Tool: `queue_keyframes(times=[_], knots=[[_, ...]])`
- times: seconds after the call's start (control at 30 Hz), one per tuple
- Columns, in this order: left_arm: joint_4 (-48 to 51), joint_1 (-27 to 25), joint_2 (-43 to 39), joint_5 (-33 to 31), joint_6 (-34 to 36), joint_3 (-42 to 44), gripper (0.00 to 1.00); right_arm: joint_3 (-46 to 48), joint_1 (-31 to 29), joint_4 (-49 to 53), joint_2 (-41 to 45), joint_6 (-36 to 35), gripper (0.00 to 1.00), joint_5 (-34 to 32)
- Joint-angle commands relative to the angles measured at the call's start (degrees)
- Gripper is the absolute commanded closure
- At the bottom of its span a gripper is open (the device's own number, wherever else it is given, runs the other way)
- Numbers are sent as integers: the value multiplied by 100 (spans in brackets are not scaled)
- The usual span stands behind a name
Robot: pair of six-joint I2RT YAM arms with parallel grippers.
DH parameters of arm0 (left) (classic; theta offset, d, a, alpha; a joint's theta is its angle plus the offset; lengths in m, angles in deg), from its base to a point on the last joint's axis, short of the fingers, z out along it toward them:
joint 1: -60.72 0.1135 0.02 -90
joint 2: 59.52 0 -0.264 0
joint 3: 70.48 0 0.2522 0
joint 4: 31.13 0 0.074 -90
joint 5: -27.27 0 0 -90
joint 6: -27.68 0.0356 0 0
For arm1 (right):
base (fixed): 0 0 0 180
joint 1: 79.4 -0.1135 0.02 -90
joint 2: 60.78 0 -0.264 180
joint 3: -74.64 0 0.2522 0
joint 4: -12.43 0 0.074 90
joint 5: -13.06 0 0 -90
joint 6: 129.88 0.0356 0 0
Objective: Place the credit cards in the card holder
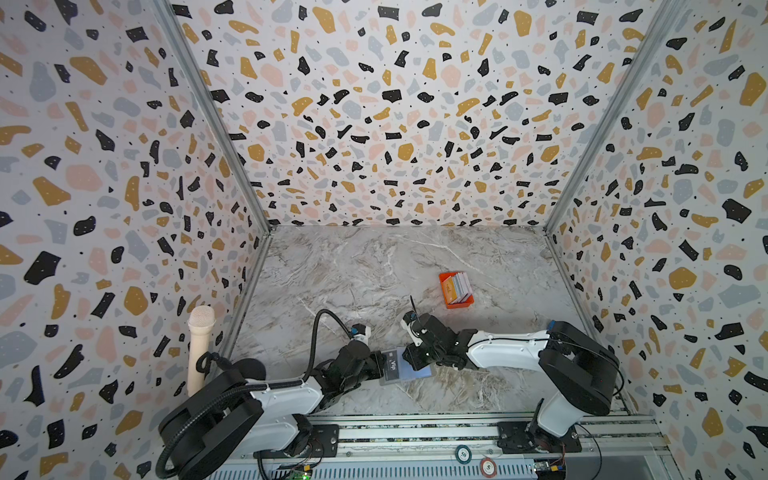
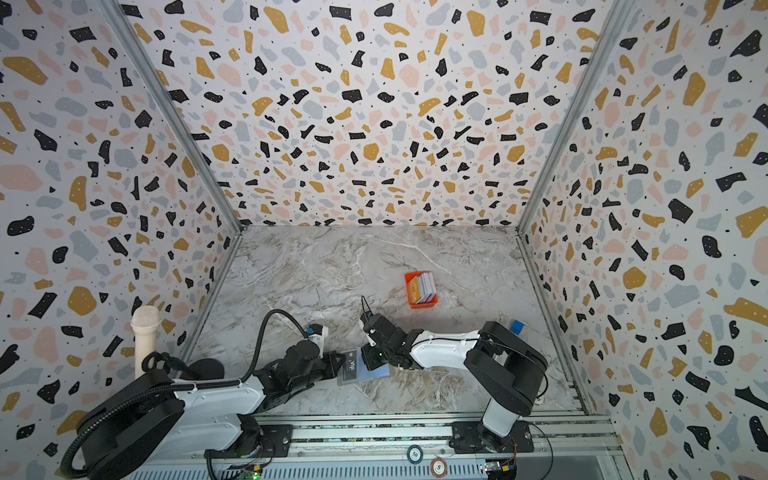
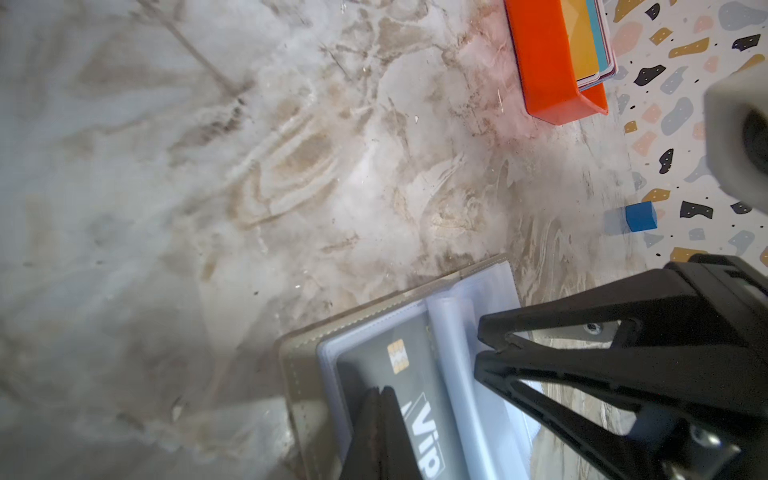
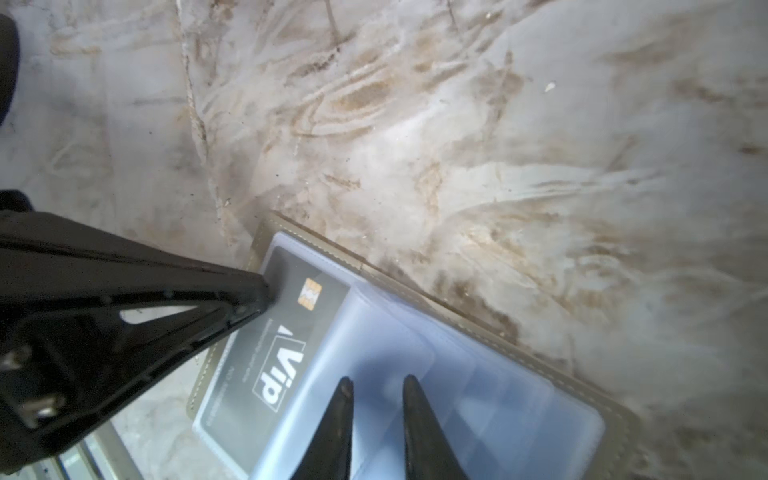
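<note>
Top-down look at a marble counter point(image 1: 353, 266). Lying open and flat near its front edge, between the two tools: a grey card holder point(image 1: 405, 370), pale blue clear pockets point(image 4: 498, 399) facing up. Already tucked into the pocket on its left half: a dark grey "Vip" card point(image 4: 266, 365), gold chip showing.

Resting its tip on that pocket, jaws shut tight together: the left tool point(image 3: 380, 392). Hovering just over the empty pockets of the right half, jaws slightly parted and gripping nothing: the right tool point(image 4: 377, 382).

Further back and to the right, well apart from the holder: a small orange tray point(image 1: 444, 291) with more credit cards point(image 1: 459, 287) leaning together inside.

Probably next: lifting and folding the card holder. The tray sits behind and to the right of the right tool, clearly the nearer of the two. Long side of the tray running roughly front to back, so any later fetch likely calls for a pinch across one thin card from above.
</note>
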Motion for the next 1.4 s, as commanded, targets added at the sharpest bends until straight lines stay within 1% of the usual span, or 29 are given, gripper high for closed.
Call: queue_keyframes(times=[0.0,0.17,0.3,0.47,0.6,0.63,0.73,0.8,0.9,0.97,1.17,1.27,1.33,1.37], knots=[[12,8,97,177,20,130,100,-239,-122,-108,-59,74,76,191],[-62,2,124,213,-1,122,100,-387,-206,-256,-202,141,75,432],[-114,3,-5,189,-58,189,100,-474,-264,-372,-270,175,73,635],[-202,5,-28,222,-60,194,100,-445,-269,-432,-47,189,70,737],[-263,8,-8,258,-41,184,100,-405,-287,-438,390,88,67,804],[-280,6,-8,261,-40,179,100,-410,-298,-385,517,53,66,772],[-317,14,18,281,-34,172,100,-513,-253,115,850,-86,63,348],[-332,11,57,305,-7,143,100,-454,-87,373,976,-121,61,141],[-367,11,138,340,16,106,100,-184,234,494,1133,-106,57,76],[-387,10,183,362,19,90,100,-46,341,547,1192,-117,56,0],[-283,14,18,355,62,15,100,184,353,471,1157,-171,55,113],[-96,38,-121,272,178,-132,100,311,355,457,1240,-136,57,-4],[-34,45,-88,262,223,-254,100,377,349,455,1381,-116,57,-129],[31,76,-33,281,353,-341,100,382,357,476,1471,-113,57,-218]])
